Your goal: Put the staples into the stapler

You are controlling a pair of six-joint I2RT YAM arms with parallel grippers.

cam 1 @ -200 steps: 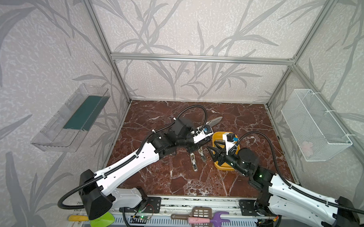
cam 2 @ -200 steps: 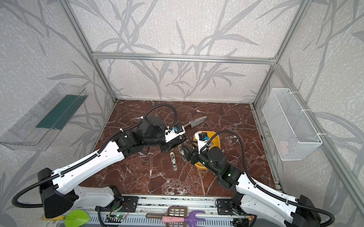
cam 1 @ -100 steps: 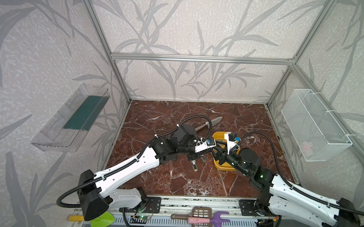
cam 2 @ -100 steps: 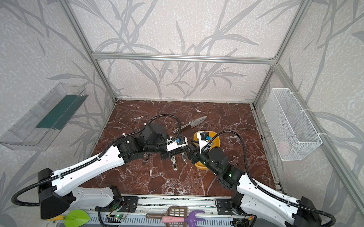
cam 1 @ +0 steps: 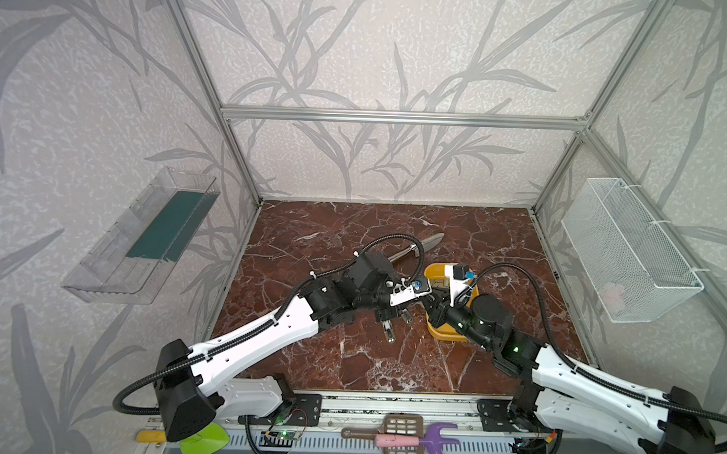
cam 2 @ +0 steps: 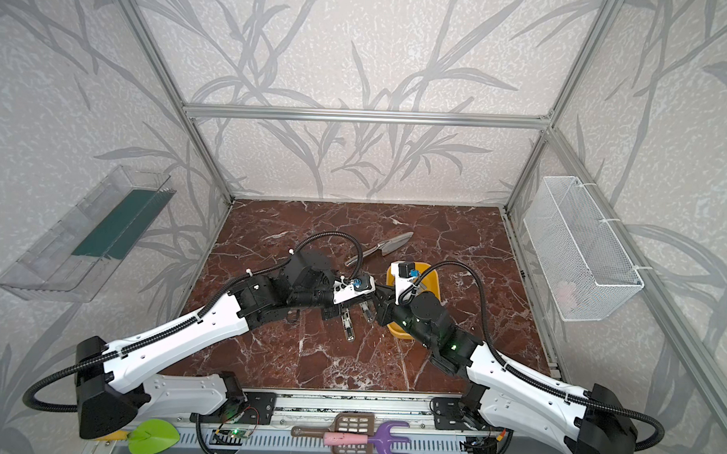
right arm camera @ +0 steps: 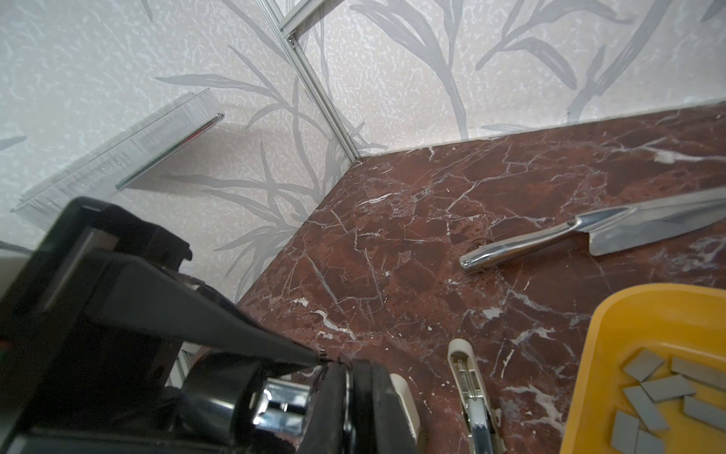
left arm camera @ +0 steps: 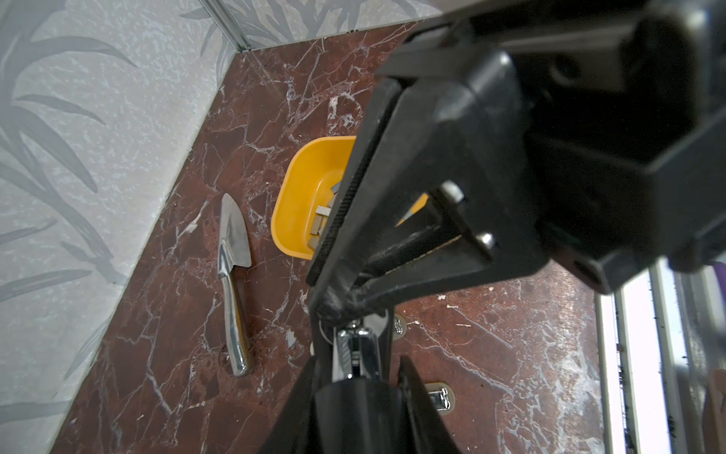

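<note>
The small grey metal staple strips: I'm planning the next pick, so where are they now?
The staple strips lie loose inside the yellow plastic tray, right of centre in both top views, near the shiny metal trowel.

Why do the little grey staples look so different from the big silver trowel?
The staples are many short, flat, dull grey strips, while the trowel is one long, shiny tool with a handle and a pointed blade. The staples lie jumbled inside the yellow tub, but the trowel lies outside it on the bare marble table. Both look like grey metal.
</note>
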